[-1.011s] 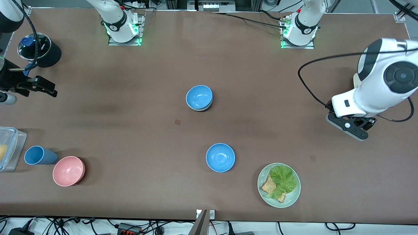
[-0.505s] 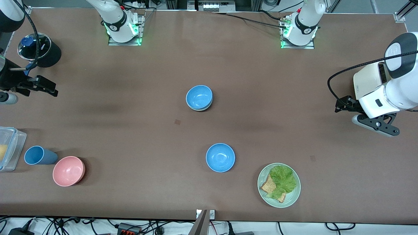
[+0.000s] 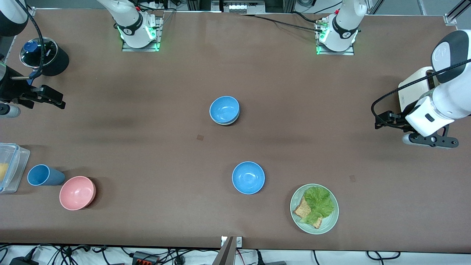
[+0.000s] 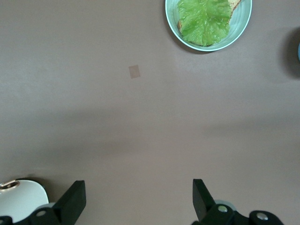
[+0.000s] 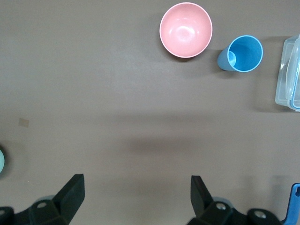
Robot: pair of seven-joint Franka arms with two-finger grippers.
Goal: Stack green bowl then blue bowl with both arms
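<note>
Bowls stacked mid-worktop, right arm parked at the left end, left arm still turning at the right end.

Front view: blue bowl (image 3: 224,109) sits nested in the green bowl (image 3: 225,122), whose pale rim just peeks out beneath it, at the worktop's middle; a second blue bowl (image 3: 248,177) lies nearer the front edge, beside the green plate (image 3: 314,208). Left wrist view: left gripper (image 4: 138,201) hovers with jaws spread, empty. Right wrist view: right gripper (image 5: 137,197) likewise spread over bare worktop, pink bowl (image 5: 186,30) at the top edge, just right of the middle. Judgement: stack looks done; keep both arms clear.
</note>
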